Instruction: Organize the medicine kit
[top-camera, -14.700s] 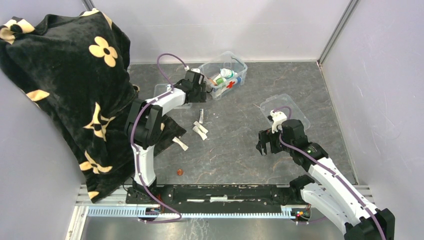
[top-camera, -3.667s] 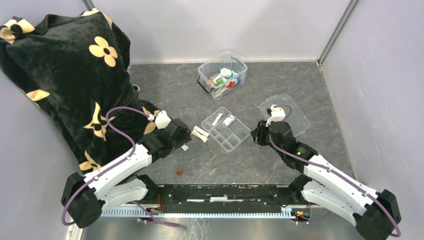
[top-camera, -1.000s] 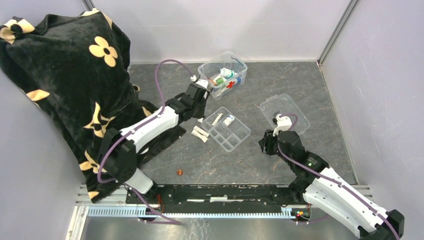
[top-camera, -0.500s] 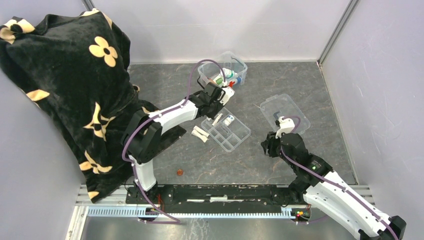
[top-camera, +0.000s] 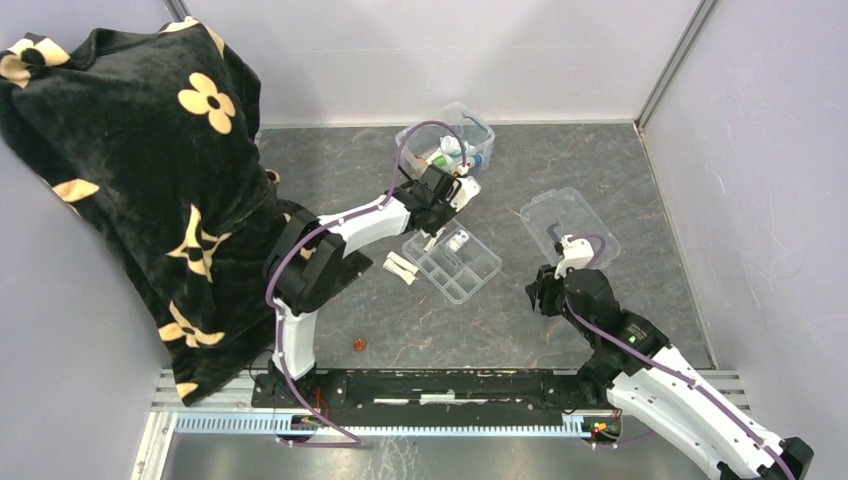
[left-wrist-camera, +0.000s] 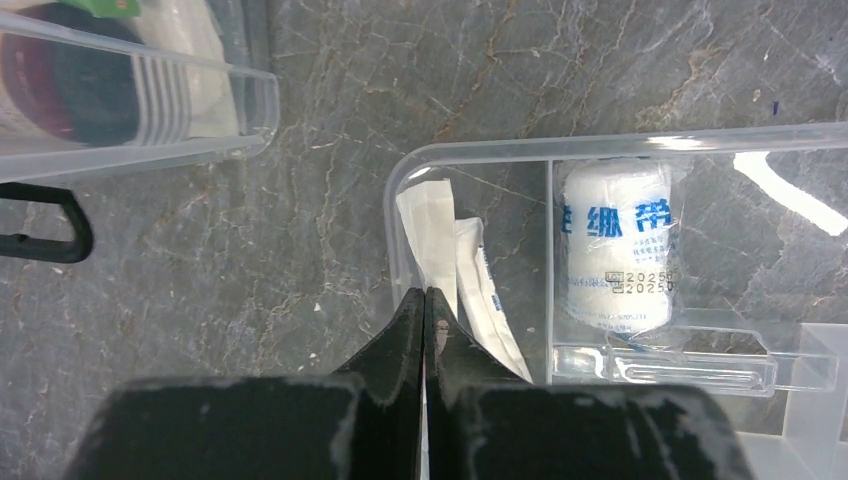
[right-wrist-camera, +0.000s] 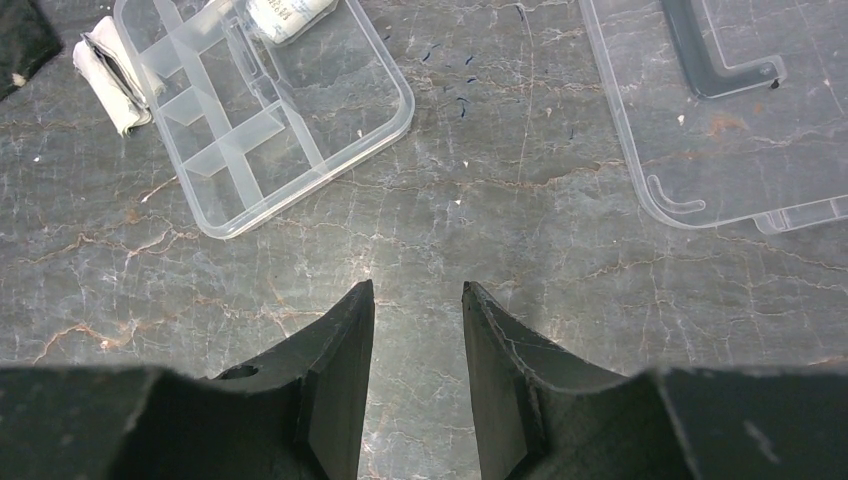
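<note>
Filling tray (right-wrist-camera: 340, 90): left gripper (left-wrist-camera: 425, 310) closed over strip (left-wrist-camera: 428, 225), hold unclear; right gripper (right-wrist-camera: 415, 300) half-open, empty. Next: packets (top-camera: 400, 267) at tray's 9 o'clock.

medicine kit (top-camera: 483, 138), tray (right-wrist-camera: 345, 75): clear glossy plastic | table (top-camera: 560, 160): grey veined stone-look, matt | blanket (top-camera: 120, 170): black plush cloth

The grey marbled worktop (top-camera: 330, 170) carries the medicine kit (top-camera: 455, 112) at the back, a divided tray (top-camera: 470, 275) in the middle, a clear lid (top-camera: 585, 225) to its right, white packets (top-camera: 400, 267) and a small coin (top-camera: 358, 344).
</note>
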